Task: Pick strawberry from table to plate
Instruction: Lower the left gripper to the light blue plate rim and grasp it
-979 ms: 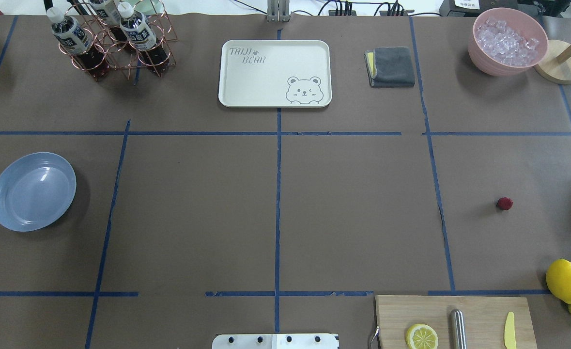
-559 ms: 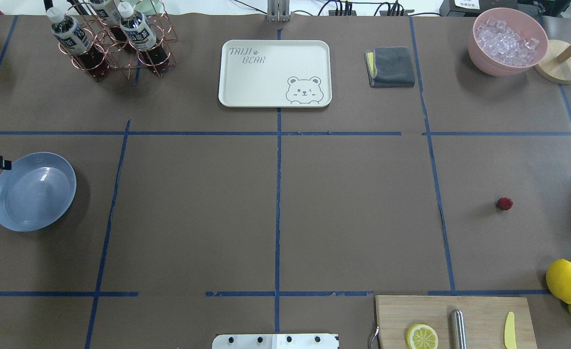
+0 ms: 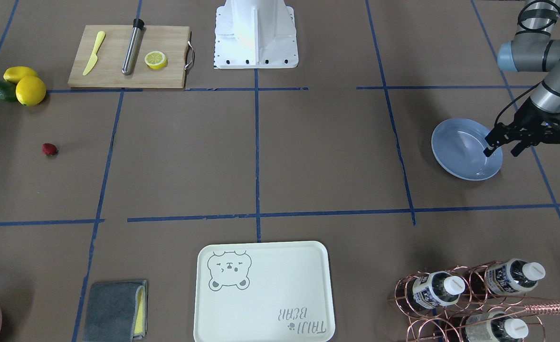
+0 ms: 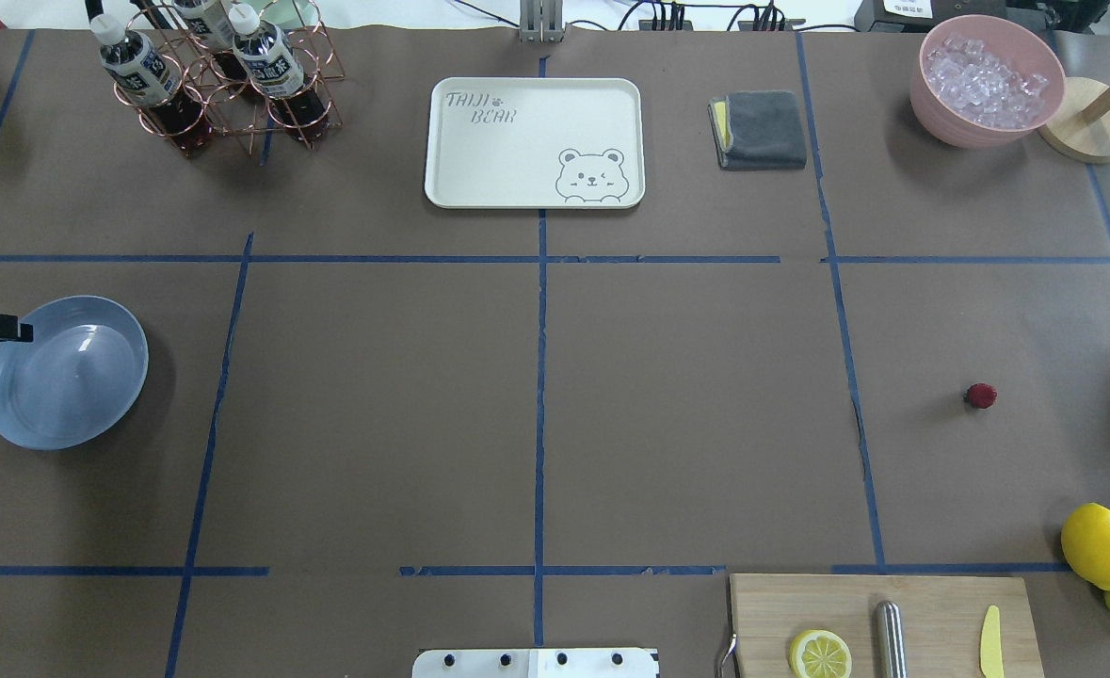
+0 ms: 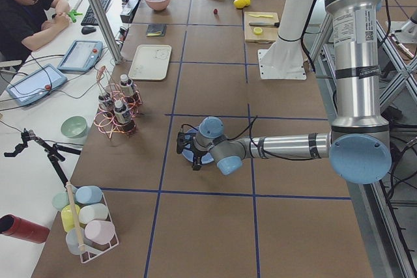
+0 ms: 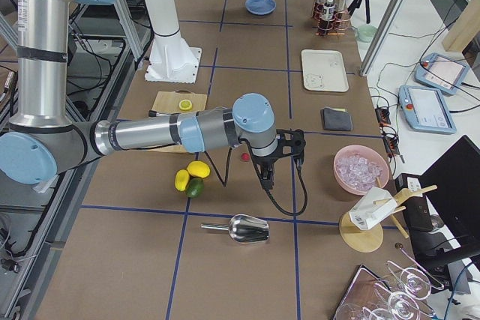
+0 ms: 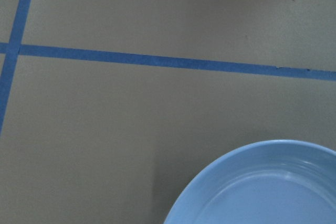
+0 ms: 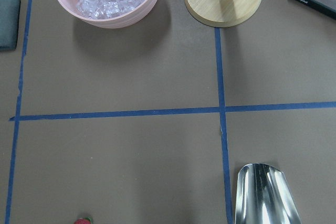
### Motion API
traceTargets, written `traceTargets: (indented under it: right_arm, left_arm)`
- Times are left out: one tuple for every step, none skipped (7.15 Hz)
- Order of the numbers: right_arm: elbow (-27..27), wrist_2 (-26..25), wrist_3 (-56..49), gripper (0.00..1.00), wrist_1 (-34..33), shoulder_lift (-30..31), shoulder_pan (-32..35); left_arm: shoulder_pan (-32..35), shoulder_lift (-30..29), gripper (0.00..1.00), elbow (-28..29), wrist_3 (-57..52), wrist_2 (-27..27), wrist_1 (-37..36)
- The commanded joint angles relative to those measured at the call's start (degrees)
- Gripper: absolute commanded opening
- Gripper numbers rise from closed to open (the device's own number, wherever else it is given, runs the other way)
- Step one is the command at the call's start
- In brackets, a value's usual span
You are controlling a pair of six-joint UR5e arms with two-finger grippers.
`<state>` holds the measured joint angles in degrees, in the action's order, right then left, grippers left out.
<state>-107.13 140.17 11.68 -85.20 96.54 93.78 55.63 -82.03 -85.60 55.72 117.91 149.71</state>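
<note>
The strawberry [image 4: 980, 395] lies alone on the table [image 4: 686, 414] at the right side, small and dark red; it also shows in the front view [image 3: 49, 149] and at the bottom edge of the right wrist view [image 8: 83, 221]. The light-blue plate [image 4: 65, 372] sits at the far left and holds nothing. My left gripper [image 3: 502, 151] hovers over the plate's outer rim [image 3: 491, 164], open with nothing between its fingers. One fingertip [image 4: 10, 330] reaches in overhead. My right gripper [image 6: 281, 157] shows only in the exterior right view, close beside the strawberry [image 6: 245, 157]; it is open and empty.
A cutting board [image 4: 931, 603] with a lemon half, steel cylinder and yellow knife lies near the base. Lemons [image 4: 1099, 544] sit at the right edge. At the far side are a cream tray [image 4: 534, 141], grey cloth [image 4: 762, 130], ice bowl [image 4: 988, 80] and bottle rack [image 4: 225, 80]. A metal scoop [image 8: 265, 195] lies nearby.
The left gripper's fingertip has come in from the left edge, moving right and toward the robot, and now reaches over the plate's rim. The strawberry has not moved.
</note>
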Motion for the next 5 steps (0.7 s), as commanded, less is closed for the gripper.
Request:
traceTargets:
  right_arm:
    - [0.0, -0.1, 0.0, 1.0, -0.1, -0.2, 0.0]
    - [0.0, -0.1, 0.0, 1.0, -0.1, -0.2, 0.0]
    - [-0.2, 0.0, 0.0, 1.0, -0.1, -0.3, 0.0]
    - [-0.6, -0.1, 0.0, 1.0, -0.4, -0.3, 0.0]
    - [-0.6, -0.1, 0.0, 1.0, -0.5, -0.2, 0.0]
  left_arm:
    - [-1.8, 0.7, 0.89, 0.0, 0.0, -0.6, 0.0]
    - [-1.8, 1.7, 0.75, -0.2, 0.1, -0.6, 0.1]
    - [-1.8, 2.3, 0.6, -0.4, 0.1, -0.6, 0.1]
    - [-1.8, 2.3, 0.4, -0.4, 0.1, -0.6, 0.1]
    - [-1.8, 2.4, 0.24, -0.4, 0.1, -0.5, 0.1]
